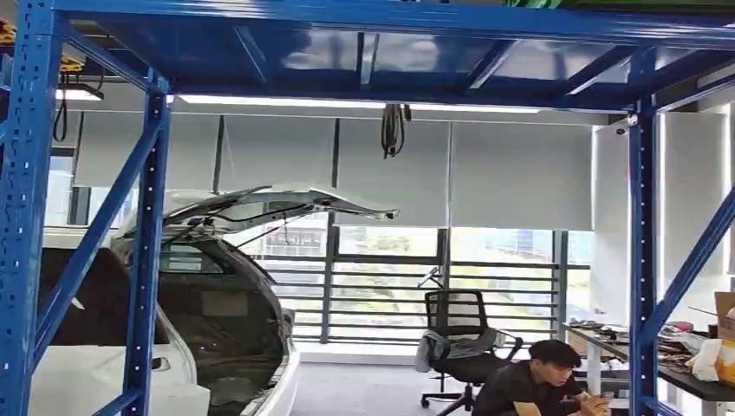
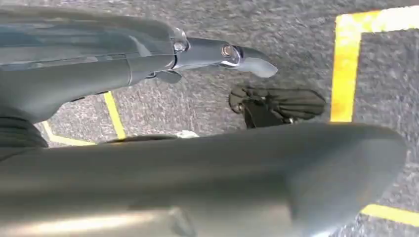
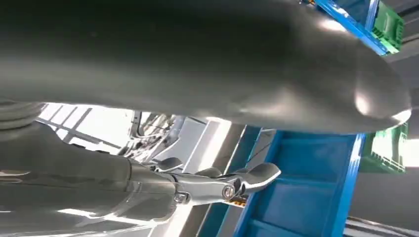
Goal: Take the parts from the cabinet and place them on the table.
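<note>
The blue steel rack [image 1: 146, 225] frames the head view, with its posts at left and right and a shelf [image 1: 390, 43] overhead. My left hand [image 2: 99, 69] hangs over grey carpet with a finger stretched straight and the thumb [image 2: 222, 173] apart, and it holds nothing. My right hand [image 3: 148, 185] is raised beside a blue rack post [image 3: 301, 187], fingers extended and thumb [image 3: 207, 59] apart, also holding nothing. Green crates [image 3: 390, 22] sit high on the rack past the right hand. No part can be made out in either hand.
A white car [image 1: 217, 286] with its hatch raised stands behind the rack at left. A person [image 1: 542, 386] sits low at right beside a cluttered table [image 1: 693, 381]. A black office chair [image 1: 455, 338] stands by the windows. Yellow tape lines [image 2: 346, 64] mark the floor.
</note>
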